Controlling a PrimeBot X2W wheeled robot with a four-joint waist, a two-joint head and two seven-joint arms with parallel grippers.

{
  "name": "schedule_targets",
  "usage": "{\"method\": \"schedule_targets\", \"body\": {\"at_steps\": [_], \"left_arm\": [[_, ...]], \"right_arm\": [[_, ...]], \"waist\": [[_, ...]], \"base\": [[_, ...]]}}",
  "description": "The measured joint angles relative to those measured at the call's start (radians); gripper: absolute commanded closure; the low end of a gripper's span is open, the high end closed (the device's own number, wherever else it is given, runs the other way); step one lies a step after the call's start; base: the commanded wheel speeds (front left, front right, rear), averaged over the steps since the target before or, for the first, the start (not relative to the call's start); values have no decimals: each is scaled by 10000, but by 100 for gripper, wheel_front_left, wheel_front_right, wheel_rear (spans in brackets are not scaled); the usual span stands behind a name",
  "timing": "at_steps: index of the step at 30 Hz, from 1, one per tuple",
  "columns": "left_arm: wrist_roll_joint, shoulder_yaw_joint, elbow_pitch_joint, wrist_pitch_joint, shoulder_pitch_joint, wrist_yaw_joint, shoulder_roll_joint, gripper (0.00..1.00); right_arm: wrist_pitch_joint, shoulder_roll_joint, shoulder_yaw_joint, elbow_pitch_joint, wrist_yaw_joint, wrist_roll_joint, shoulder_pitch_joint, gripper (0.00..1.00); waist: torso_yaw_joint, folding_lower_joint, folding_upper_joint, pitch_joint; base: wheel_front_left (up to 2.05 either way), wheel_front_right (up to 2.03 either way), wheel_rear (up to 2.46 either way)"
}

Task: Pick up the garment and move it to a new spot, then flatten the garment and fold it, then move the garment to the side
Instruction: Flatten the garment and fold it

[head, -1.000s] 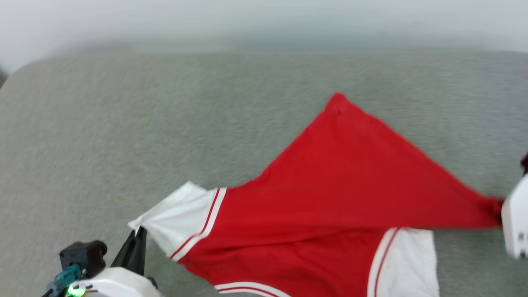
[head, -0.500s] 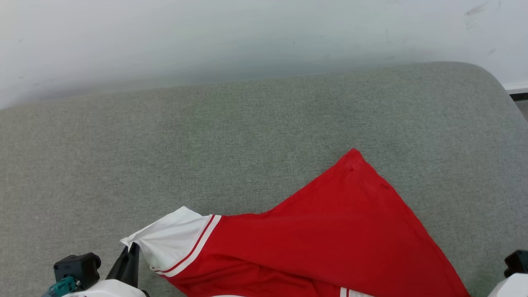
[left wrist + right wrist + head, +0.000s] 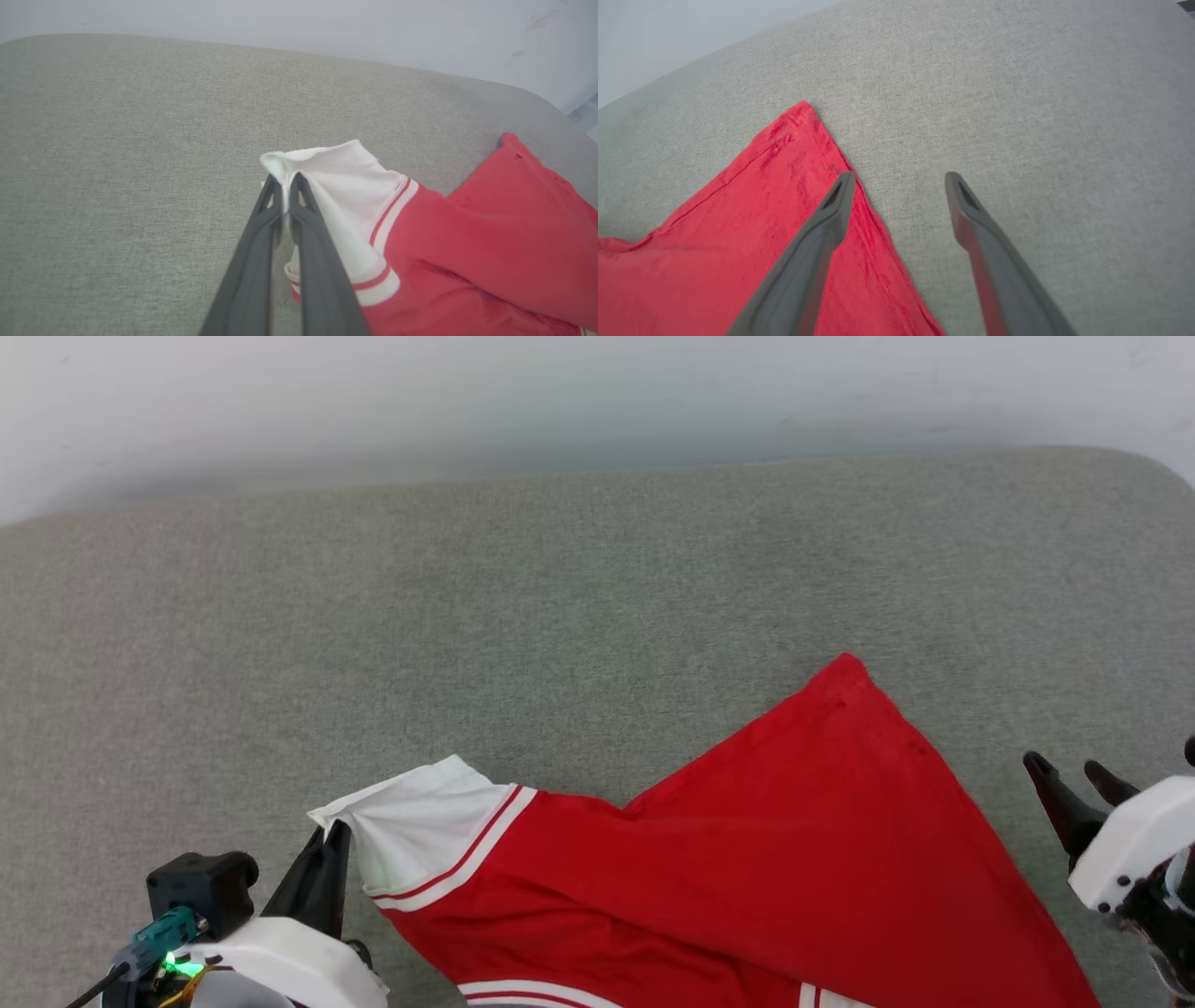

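garment (image 3: 747,859) sits on the near right part of the grey fabric worktop (image 3: 467,616), its lower part cut off by the bottom of the head view

red body makes a flat wedge that narrows to one far corner (image 3: 845,663), pointing away from the robot. No lettering visible, so I can't tell which face is up

white sleeve (image 3: 336,168) sticks out at the near left end and is lifted a bit off the cloth surface

left hand (image 3: 282,182) is clamped on the outer edge of that sleeve, fingers pressed together with white fabric bunched at the tips

right hand (image 3: 1062,765) is spread wide and empty, just off the wedge's right edge. In the right wrist view one finger overlaps the red edge and the other sits over bare grey; can't tell whether either touches

key relation: the free red edge runs from the far corner back toward the robot, passing just inside the right hand. The corner lies ahead of that hand and toward the robot's left. The left hand is well apart from it and busy

my read: the flatten step is under way with one end anchored. The right hand is the one to take the edge or corner and pull away from the sleeve

risk: the edge lies flat, so a shallow pinch may slide off

pale wall (image 3: 560,392) behind, nothing else on the worktop worth noting
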Motion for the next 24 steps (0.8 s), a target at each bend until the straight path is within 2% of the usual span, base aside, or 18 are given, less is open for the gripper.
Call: {"method": "schedule_targets", "body": {"at_steps": [5,11,21,23,24], "left_arm": [[301,-199,-186,88,-623,-104,-69,100],[585,-506,-240,140,-1340,-355,-353,100],[671,-696,128,-25,-1894,-679,-692,100],[671,-708,194,-50,-1926,-706,-723,100],[669,-709,224,-54,-1927,-708,-738,100]], "right_arm": [[286,-244,644,1045,0,278,-1469,0],[1877,-815,1415,2113,0,349,-3141,0],[3988,-1091,2190,3482,0,441,-4751,0],[4335,-1116,2201,3666,0,522,-4916,100],[4433,-1126,2226,3689,-2,552,-4955,100]], "waist": [[420,1,0,570],[1059,2,0,1245],[1908,1,0,2070],[1976,0,0,2115],[1988,0,0,2118]], "base": [[0,0,0],[0,0,0],[0,0,0],[0,0,0],[0,0,0]]}}
